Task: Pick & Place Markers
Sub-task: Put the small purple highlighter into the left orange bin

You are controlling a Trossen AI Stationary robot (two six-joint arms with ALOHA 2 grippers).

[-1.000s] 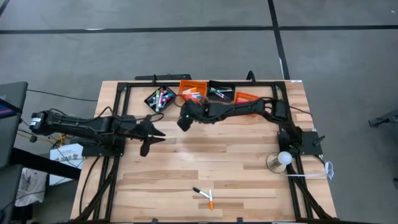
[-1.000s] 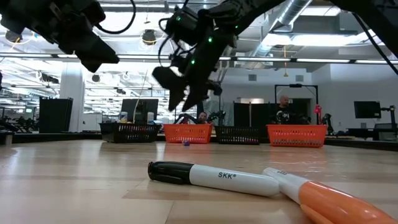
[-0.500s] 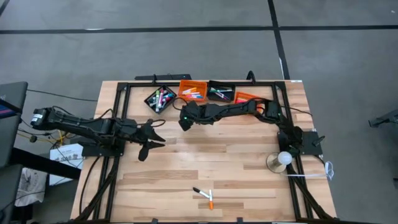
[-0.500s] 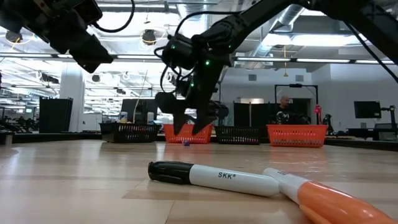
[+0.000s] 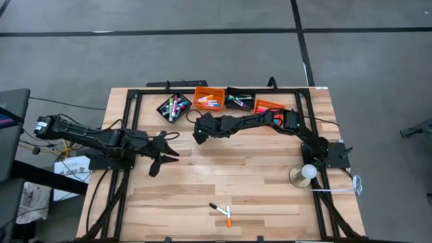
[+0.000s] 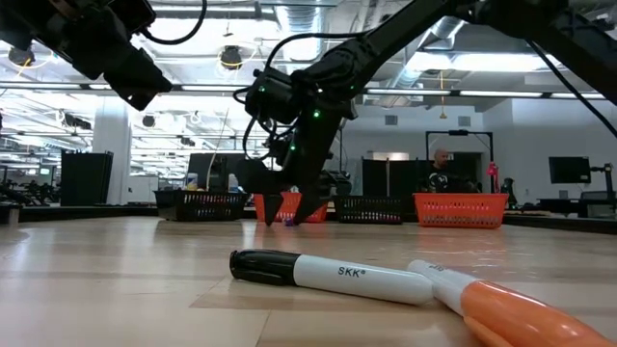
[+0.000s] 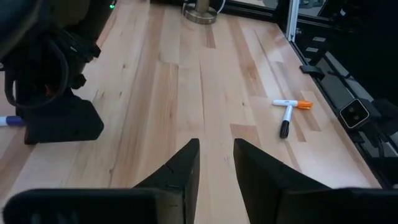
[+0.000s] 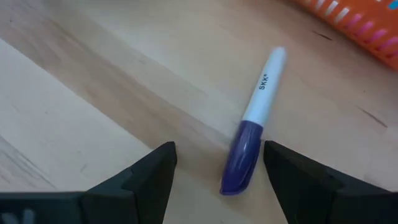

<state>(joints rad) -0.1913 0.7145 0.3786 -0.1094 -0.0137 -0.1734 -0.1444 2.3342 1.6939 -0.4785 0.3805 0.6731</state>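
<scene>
Right wrist view shows a white marker with a purple cap [image 8: 252, 127] lying flat on the wooden desk [image 8: 93, 93], right between the two dark fingers of the right end effector [image 8: 217, 163]. The fingers stand wide apart and hold nothing; the marker's purple cap end is the end nearer to them. An orange bin [image 8: 354, 25] sits just past the marker's white end. In the high view, the right end effector [image 5: 200, 133] hangs low over the desk just in front of the row of four bins, two black and two orange, which have many colored markers [image 5: 174, 106] inside. The left end effector [image 5: 164, 152] waits over the left part of the desk, its fingers a little apart and empty. Two more markers, one with a black cap [image 5: 217, 208] and one with an orange cap [image 5: 229, 217], lie touching near the front edge. In the low view, the room behind is big and bright, with a person [image 6: 440, 172] far off.
</scene>
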